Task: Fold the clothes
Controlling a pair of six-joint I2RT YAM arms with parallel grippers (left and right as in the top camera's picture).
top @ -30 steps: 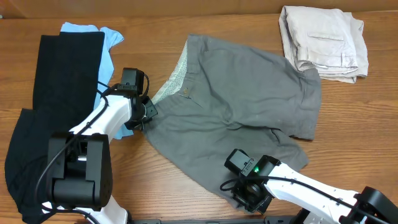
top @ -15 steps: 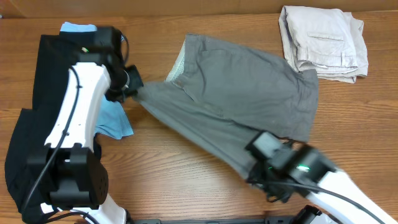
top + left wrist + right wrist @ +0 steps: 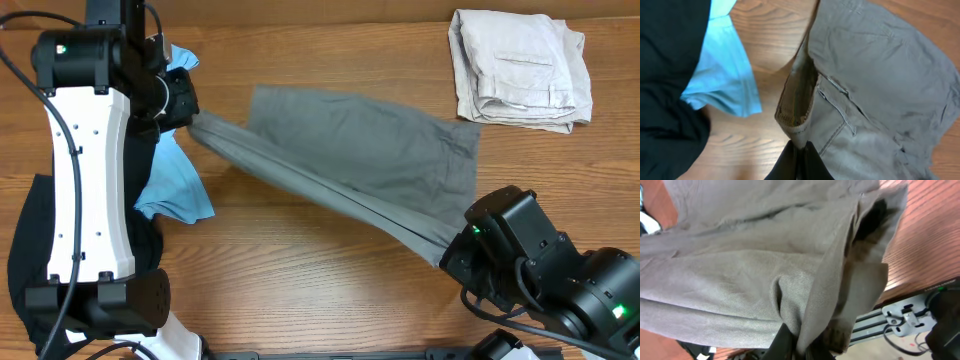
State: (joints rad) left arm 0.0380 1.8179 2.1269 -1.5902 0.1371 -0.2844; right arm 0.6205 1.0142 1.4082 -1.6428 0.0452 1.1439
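A wooden table (image 3: 300, 260) seen from above. The grey-olive shorts (image 3: 370, 150) lie across its middle. A second ago they were spread flat and wide. Now I have raised their near edge, and it runs as a taut ridge from upper left to lower right, while the far half rests on the wood. I judge the lengthwise fold begun but not laid down.

A black garment (image 3: 25, 240) lies along the left edge, partly under my left arm. A folded beige garment (image 3: 515, 65) sits at the far right corner, well apart. A light-blue garment (image 3: 175, 190) lies beside the black one.

My left gripper (image 3: 799, 160) is clamped on the waistband end. My right gripper (image 3: 800, 345) is pinched on the bunched hem at the opposite end.
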